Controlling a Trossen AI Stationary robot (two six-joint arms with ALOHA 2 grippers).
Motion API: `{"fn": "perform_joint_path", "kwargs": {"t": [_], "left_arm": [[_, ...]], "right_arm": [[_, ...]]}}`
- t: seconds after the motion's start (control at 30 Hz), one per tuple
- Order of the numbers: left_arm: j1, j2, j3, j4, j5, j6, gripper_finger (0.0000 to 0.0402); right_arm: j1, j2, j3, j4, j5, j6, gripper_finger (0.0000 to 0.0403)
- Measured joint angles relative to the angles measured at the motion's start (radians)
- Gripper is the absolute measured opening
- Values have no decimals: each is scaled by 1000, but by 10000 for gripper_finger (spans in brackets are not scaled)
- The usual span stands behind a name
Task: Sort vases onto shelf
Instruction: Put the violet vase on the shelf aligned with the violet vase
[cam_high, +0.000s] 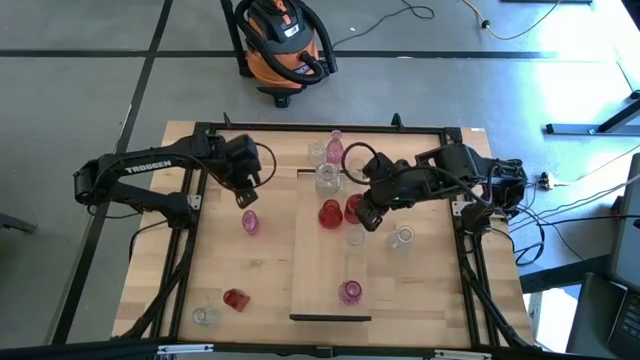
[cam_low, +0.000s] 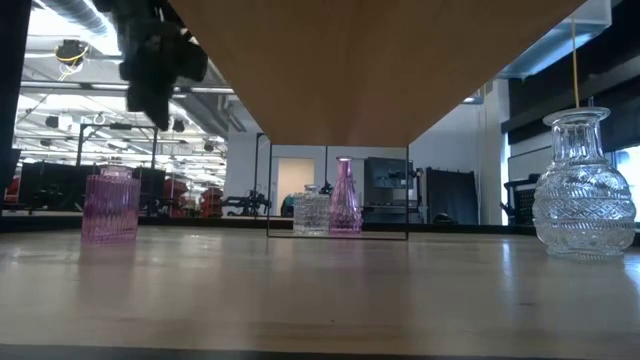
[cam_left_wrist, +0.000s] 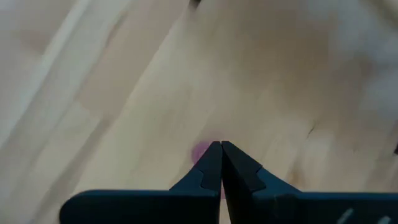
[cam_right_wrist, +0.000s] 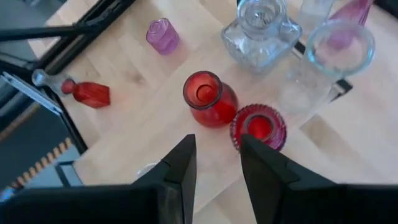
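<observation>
Over the far half of the shelf (cam_high: 325, 270), the right gripper (cam_right_wrist: 217, 158) hovers with its fingers parted and nothing between them, just above two deep red vases (cam_right_wrist: 210, 99) that stand side by side on the plank. Clear vases (cam_right_wrist: 261, 34) and a tall pink one (cam_high: 335, 145) cluster at the shelf's far end; another pink vase (cam_high: 350, 291) stands near its close end. The left gripper (cam_left_wrist: 221, 152), fingers pressed together and empty, hangs over the table above a small pink vase (cam_high: 250, 222)
</observation>
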Motion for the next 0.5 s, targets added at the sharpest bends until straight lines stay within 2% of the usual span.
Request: {"fn": "perform_joint_path", "kwargs": {"t": [0.23,0.5], "left_arm": [[-32,0,0,-57,27,-113,6],[-165,0,0,-102,-8,-317,73]], "right_arm": [[0,0,0,0,23,-86,108],[1,0,0,0,22,-126,108]]}}
